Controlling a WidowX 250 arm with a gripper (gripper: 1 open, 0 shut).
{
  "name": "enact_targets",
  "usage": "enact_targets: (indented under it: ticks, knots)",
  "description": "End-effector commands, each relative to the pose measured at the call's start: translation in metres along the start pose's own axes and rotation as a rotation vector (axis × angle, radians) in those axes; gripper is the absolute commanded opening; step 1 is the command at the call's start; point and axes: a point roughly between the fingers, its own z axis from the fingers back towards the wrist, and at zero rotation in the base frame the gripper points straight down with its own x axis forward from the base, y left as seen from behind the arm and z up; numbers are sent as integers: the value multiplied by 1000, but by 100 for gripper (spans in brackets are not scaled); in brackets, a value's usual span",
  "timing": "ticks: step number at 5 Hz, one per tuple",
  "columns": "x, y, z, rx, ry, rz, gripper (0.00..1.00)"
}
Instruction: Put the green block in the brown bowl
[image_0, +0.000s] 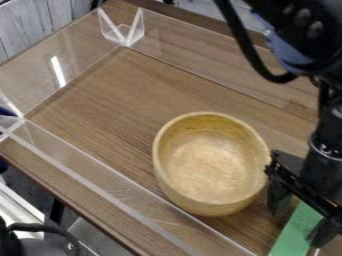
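Camera view, single frame from above and to one side. Wood-grain desk (120, 100) bounded by clear acrylic walls; a clear acrylic wall (94, 165) runs along the near-left edge, and a small clear bracket (120, 27) stands at the far corner. The brown bowl (211, 162) sits upright on the desk toward the lower right, light tan with a thick rim, nothing inside it. The black claw (302, 203) hangs at the lower right, just beside the bowl's right rim, pointing straight down from a dark arm that enters from the top right. Its jaws stand spread apart, released, nothing gripped between them. The green block (305, 237) lies flat on the desk at the bottom right corner, directly under the claw and partly covered by it, outside the bowl and close to its rim. Whether the fingertips touch the block cannot be told here; the claw hides the contact area.
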Motion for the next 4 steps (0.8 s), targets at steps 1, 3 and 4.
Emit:
enact_targets:
  ticks: [1, 3, 4]
  knots:
    - [7, -2, -2, -18, -18, -7, 100]
    - [7, -2, -7, -26, -13, -16, 0]
    - [7, -2, -8, -30, -14, -25, 0]
